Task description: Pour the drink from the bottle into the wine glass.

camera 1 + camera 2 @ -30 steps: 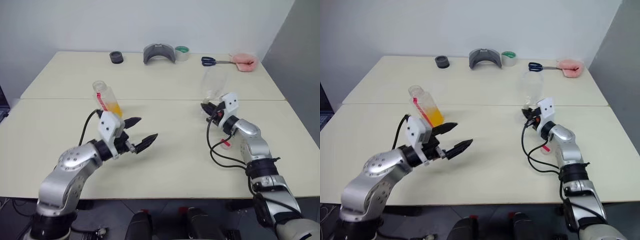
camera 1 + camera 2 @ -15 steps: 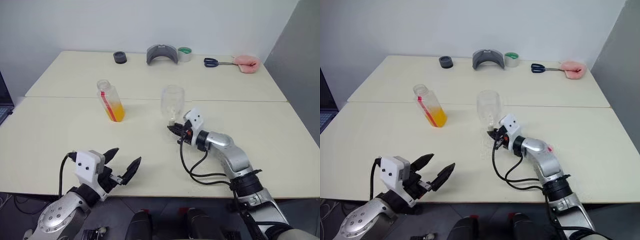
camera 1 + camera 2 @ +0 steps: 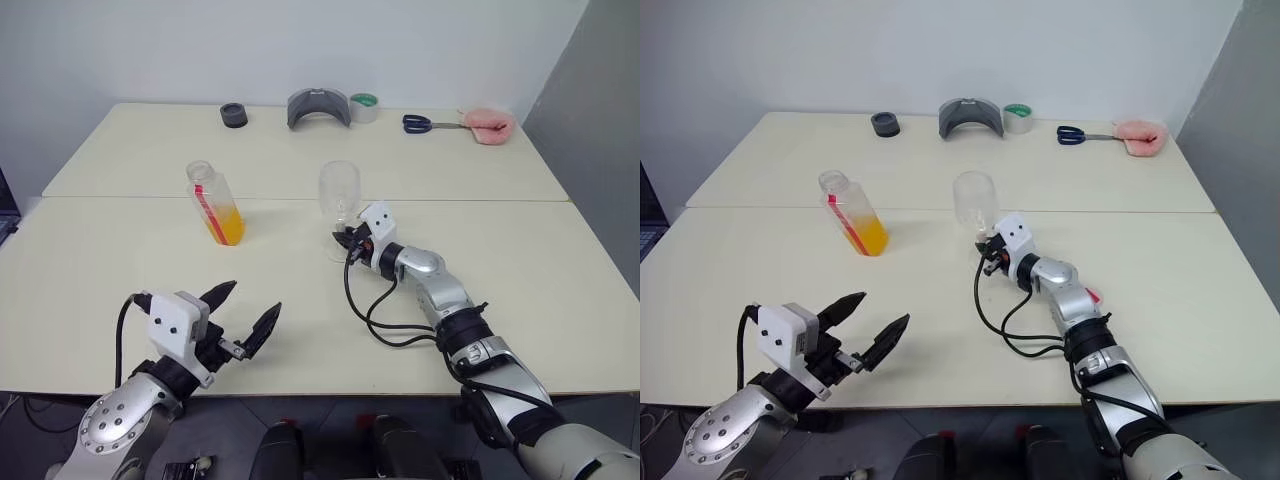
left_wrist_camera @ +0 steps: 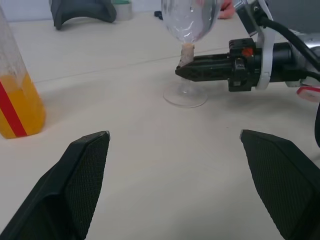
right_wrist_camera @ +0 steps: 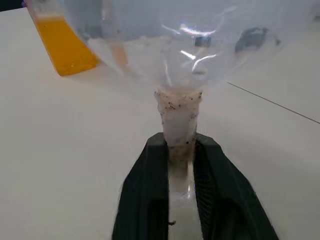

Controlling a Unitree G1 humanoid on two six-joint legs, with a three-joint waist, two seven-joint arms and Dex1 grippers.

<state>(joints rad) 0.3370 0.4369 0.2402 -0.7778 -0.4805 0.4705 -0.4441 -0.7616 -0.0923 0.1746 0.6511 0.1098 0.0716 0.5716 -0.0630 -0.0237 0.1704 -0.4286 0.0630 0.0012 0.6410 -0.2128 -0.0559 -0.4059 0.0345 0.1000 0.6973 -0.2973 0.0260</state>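
Note:
The bottle [image 3: 213,200] stands uncapped and slightly tilted on the left of the table, its lower part holding the orange drink [image 3: 228,226]. The empty wine glass [image 3: 340,188] stands upright at the table's middle, its foot [image 4: 186,98] resting on the surface. My right gripper [image 3: 345,241] reaches in level from the right and is shut on the glass's stem [image 5: 177,117], a black finger [image 5: 150,180] on each side. My left gripper [image 3: 246,314] hovers open near the table's front edge, well short of the bottle, holding nothing.
At the table's far edge lie a black ring [image 3: 233,114], a grey curved piece [image 3: 318,106], a tape roll [image 3: 364,104], scissors [image 3: 420,123] and a pink cloth [image 3: 488,122]. A small red-and-white thing [image 3: 1092,296] lies beside my right forearm. A seam [image 3: 150,198] crosses the table.
My right gripper carried the wine glass from the right to the table's middle and lowered it onto the surface. My left gripper pulled back from beside the bottle toward the front edge.

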